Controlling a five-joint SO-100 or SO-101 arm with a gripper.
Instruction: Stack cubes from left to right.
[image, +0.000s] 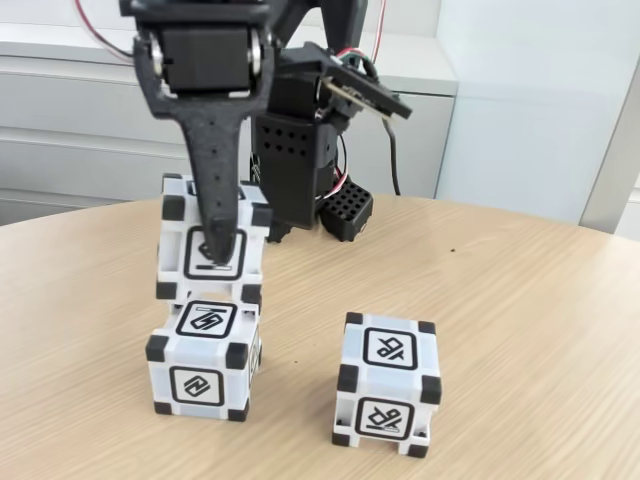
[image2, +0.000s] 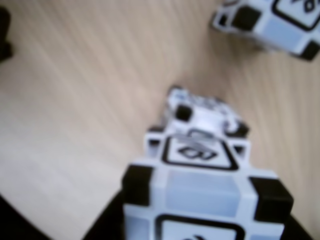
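Bearing angular black glyphs, no readable text: cubes (image: 388, 385).

Black arm upright, hand (image: 218, 245) pointing down, fingers clamped.

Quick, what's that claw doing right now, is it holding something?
Gripper: closed on the upper cube, which is on or just above the lower cube; contact cannot be told.

Wooden table (image: 520, 300), two cubes (image: 200, 365) (image: 388, 385) directly on it.
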